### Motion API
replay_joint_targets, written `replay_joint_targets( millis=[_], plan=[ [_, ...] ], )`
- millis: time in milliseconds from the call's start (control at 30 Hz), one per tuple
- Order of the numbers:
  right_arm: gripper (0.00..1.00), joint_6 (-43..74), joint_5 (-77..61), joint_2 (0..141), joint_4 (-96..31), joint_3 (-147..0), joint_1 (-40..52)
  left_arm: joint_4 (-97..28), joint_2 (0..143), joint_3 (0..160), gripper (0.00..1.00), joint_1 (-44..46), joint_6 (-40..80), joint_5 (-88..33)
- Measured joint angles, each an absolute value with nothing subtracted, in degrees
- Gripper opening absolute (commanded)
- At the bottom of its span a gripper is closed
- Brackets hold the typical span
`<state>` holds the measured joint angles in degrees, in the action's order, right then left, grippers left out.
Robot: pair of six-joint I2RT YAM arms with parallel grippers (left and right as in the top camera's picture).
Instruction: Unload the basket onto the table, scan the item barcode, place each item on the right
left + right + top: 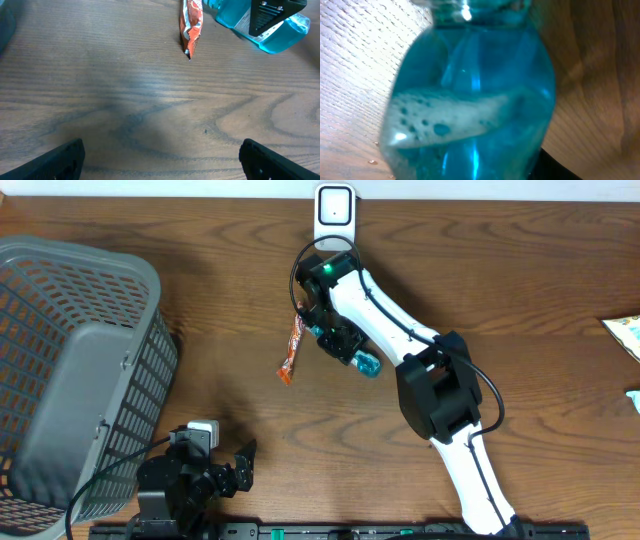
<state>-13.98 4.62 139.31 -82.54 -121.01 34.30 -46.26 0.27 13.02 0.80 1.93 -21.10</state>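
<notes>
The brown wooden table carries everything. A grey slatted basket stands far to the left of the white scanner, well apart from it. The right arm reaches from the robot's edge up towards the scanner, and the right gripper sits just on the robot's side of the scanner. It is down over a blue see-through bottle, which lies near the scanner on that same side. The bottle fills the right wrist view and hides the fingers, but the jaws are opening. The left gripper rests far from the scanner, by the basket's near corner, with its jaws spread wide and nothing between them. An orange snack packet lies flat, just left of the bottle.
</notes>
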Motion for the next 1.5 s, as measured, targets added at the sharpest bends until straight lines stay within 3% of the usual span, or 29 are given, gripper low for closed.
replay_joint_targets(
  millis=[167, 333, 400, 500, 600, 667, 833, 1100, 1300, 1500],
  plan=[
    [0.51, -12.80, 3.84, 139.31, -82.72, -121.01, 33.98, -46.26, 0.27, 13.02, 0.98, 0.80, 1.93, -21.10],
    [0.54, -11.94, 3.38, 139.22, -82.70, -121.01, 33.98, -46.26, 0.27, 13.02, 0.98, 0.80, 1.93, -21.10],
    [0.64, -11.25, 3.16, 138.65, -82.52, -120.88, 34.00, -46.24, 0.27, 13.02, 0.98, 0.80, 1.93, -21.10],
    [0.68, -10.68, 2.74, 136.31, -82.21, -120.55, 33.98, -46.26, 0.27, 13.02, 0.98, 0.80, 1.93, -21.10],
    [0.83, -9.85, 1.58, 131.00, -82.52, -120.38, 33.98, -46.26, 0.27, 13.02, 0.98, 0.80, 1.93, -21.10],
    [0.99, -9.63, 0.47, 126.89, -83.00, -120.36, 33.80, -46.26, 0.27, 13.02, 0.98, 0.80, 1.93, -21.10],
    [0.99, -9.93, -4.16, 115.87, -86.08, -120.38, 32.03, -46.24, 0.27, 13.02, 0.98, 0.80, 1.93, -21.10],
    [0.99, -7.07, -5.43, 117.40, -79.72, -105.71, 30.02, -46.26, 0.27, 13.02, 0.98, 0.80, 1.93, -21.10],
    [0.99, -3.16, -4.25, 115.79, -75.44, -103.31, 30.02, -46.26, 0.27, 13.02, 0.98, 0.80, 1.93, -21.10],
    [0.99, -1.65, -3.03, 97.47, -62.94, -91.66, 30.00, -46.26, 0.25, 13.02, 0.98, 0.80, 1.93, -21.10]
  ],
)
